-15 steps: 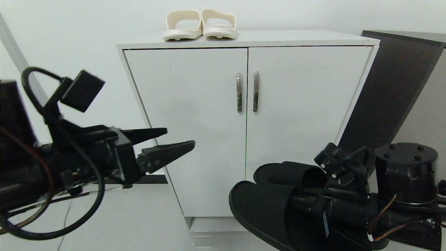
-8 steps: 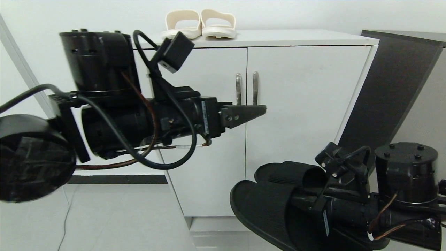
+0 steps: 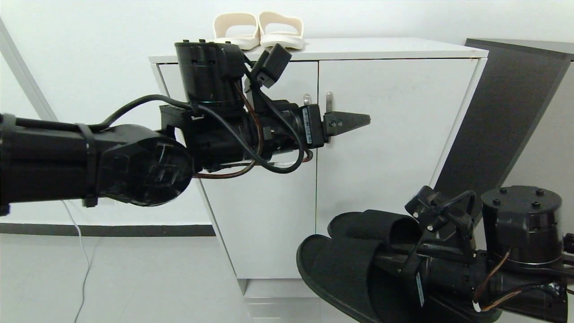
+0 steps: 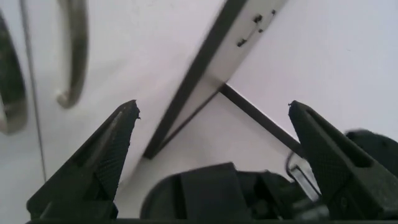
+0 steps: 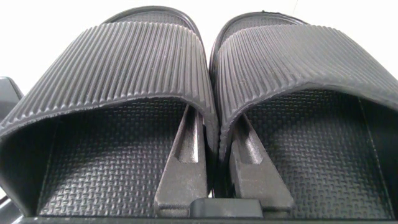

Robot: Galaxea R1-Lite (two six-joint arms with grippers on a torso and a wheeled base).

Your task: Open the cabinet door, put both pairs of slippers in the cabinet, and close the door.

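The white cabinet point(image 3: 394, 134) stands with both doors shut, its two metal handles point(image 4: 74, 56) side by side at the middle seam. My left gripper point(image 4: 212, 111) is open, held level just in front of the handles, and its tip point(image 3: 358, 120) lies past the right handle point(image 3: 329, 99). A cream pair of slippers point(image 3: 258, 30) sits on the cabinet top. Low at the right, my right gripper point(image 5: 214, 158) is shut on the black pair of slippers point(image 3: 345, 264), pinching their two inner edges together.
A dark grey panel point(image 3: 506, 112) leans against the wall to the right of the cabinet. A thin white cable point(image 3: 83, 269) hangs down to the floor at the left. Open floor lies in front of the cabinet.
My left arm has risen from low on the left and swung right, up to the handles. The right arm and the black slippers have stayed put.
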